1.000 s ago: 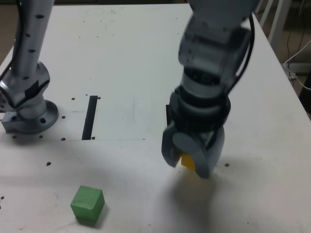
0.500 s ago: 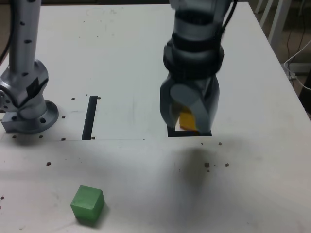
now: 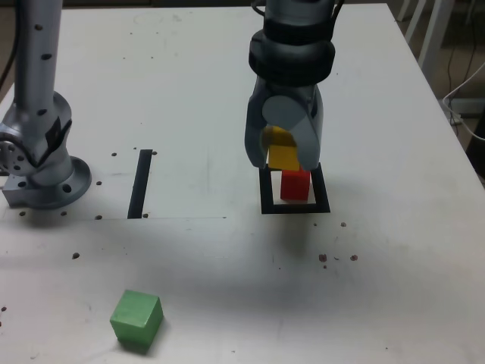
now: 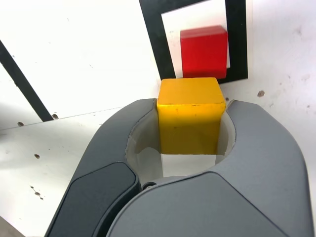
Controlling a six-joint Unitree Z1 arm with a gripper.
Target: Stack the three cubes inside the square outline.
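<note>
My gripper (image 3: 284, 155) is shut on the yellow cube (image 3: 282, 150) and holds it in the air, just above and slightly in front of the red cube (image 3: 295, 184). The red cube rests inside the black square outline (image 3: 295, 207). In the wrist view the yellow cube (image 4: 189, 113) sits clamped between the grey fingers (image 4: 256, 143), with the red cube (image 4: 204, 51) and the square outline (image 4: 151, 42) beyond it. The green cube (image 3: 136, 319) lies alone near the front of the table, at the exterior view's left.
The arm's grey base (image 3: 42, 163) stands at the exterior view's left. A narrow black strip (image 3: 140, 183) lies between the base and the outline. Small screw holes dot the white table (image 3: 174, 83). The table's edge (image 3: 439, 91) runs down the exterior view's right.
The gripper has carried the yellow cube from the table's front up and back toward the square outline, uncovering the red cube inside it. The green cube has not moved.
</note>
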